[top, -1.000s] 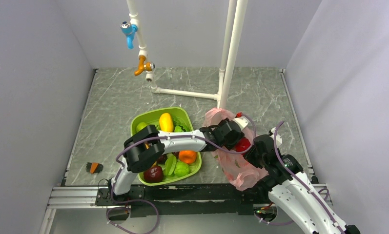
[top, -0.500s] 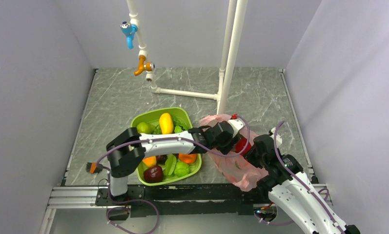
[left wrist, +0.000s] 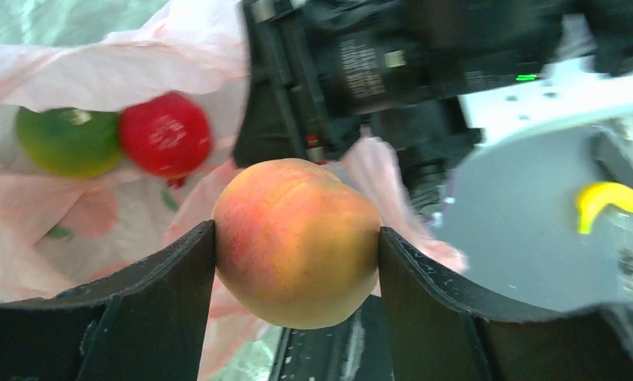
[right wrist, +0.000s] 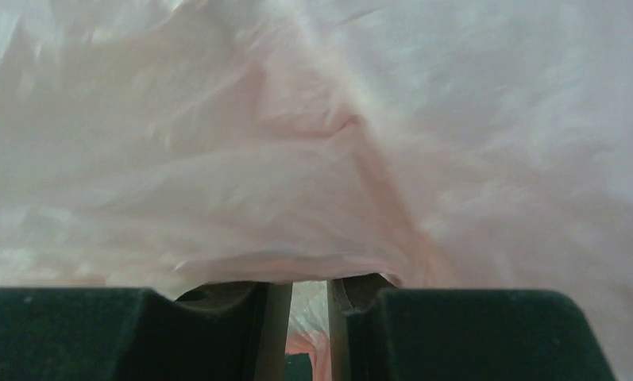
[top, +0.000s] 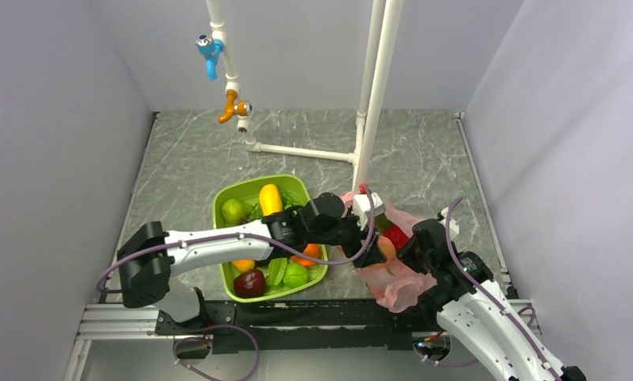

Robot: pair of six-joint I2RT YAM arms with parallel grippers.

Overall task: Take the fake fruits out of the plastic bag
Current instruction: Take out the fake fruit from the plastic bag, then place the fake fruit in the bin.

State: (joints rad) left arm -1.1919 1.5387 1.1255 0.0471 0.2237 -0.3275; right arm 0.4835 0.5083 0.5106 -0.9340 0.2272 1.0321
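Observation:
My left gripper [left wrist: 297, 262] is shut on the pink-orange peach [left wrist: 297, 242] and holds it at the mouth of the pink plastic bag [left wrist: 98, 71]. The red apple [left wrist: 164, 135] and the green fruit [left wrist: 69, 141] lie side by side inside the bag. In the top view the left gripper [top: 379, 242] and the peach [top: 387, 251] are at the bag's [top: 396, 290] left edge, with the apple [top: 397, 236] just beyond. My right gripper [top: 414, 248] is slightly open under the bag's film. Its wrist view shows only pink film [right wrist: 313, 143] over the near-closed right gripper [right wrist: 307, 294].
A green tray [top: 218, 208] left of the bag holds a yellow mango [top: 270, 198], a green fruit [top: 233, 209], a maroon apple [top: 249, 282], an orange [top: 307, 254] and green pieces. A white pipe frame [top: 374, 87] with taps stands behind. The table's front edge is close to the bag.
My left arm's elbow has swung out to the left and down, and its gripper has drawn back from deep in the bag to the mouth with the peach. The right arm has held still.

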